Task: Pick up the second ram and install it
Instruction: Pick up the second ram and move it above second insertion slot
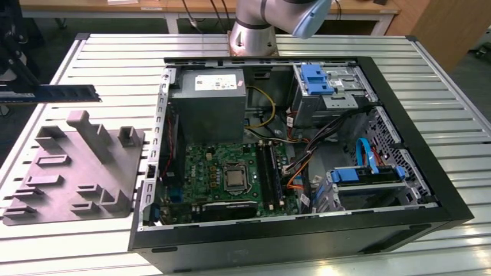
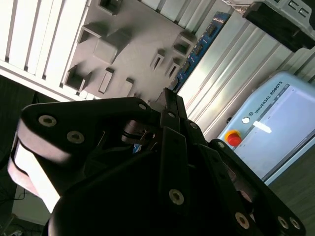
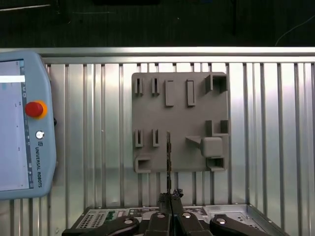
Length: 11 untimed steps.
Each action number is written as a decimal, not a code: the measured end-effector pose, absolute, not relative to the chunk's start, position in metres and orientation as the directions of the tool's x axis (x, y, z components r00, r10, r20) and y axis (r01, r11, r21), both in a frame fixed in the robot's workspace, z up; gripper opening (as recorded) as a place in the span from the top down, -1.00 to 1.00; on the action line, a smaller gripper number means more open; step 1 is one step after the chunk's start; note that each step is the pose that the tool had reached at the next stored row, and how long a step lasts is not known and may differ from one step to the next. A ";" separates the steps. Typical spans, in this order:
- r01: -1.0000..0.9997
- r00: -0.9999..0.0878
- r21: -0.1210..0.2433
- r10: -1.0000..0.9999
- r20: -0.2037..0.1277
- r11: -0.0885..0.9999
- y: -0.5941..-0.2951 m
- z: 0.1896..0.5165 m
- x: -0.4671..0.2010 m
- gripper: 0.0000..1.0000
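Note:
The second ram [image 1: 61, 92] is a thin blue-green stick that hangs level above the table at the exterior view's left, over the far end of the grey tray [image 1: 77, 167]. My gripper [image 1: 8, 86] is shut on its end at the picture's edge. In the first wrist view the ram [image 3: 169, 157] shows edge-on, sticking out from between the fingertips of the gripper [image 3: 170, 199] over the tray [image 3: 179, 118]. In the second wrist view the ram [image 2: 197, 51] reaches away from the gripper [image 2: 167, 101], which is seen from behind.
The open computer case [image 1: 399, 103] lies on the slatted table with its green motherboard [image 1: 222, 161] and dark memory slots [image 1: 268, 167] exposed. A power supply [image 1: 207, 109] and drive bays [image 1: 334, 86] stand inside. A teach pendant [image 3: 19, 123] lies beside the tray.

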<state>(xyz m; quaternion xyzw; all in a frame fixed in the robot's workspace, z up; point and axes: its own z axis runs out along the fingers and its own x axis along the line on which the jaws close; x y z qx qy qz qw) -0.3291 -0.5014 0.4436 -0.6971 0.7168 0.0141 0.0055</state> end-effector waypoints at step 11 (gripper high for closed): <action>-1.000 -0.028 0.013 -0.999 -0.028 0.028 -0.501 0.444 -0.312 0.77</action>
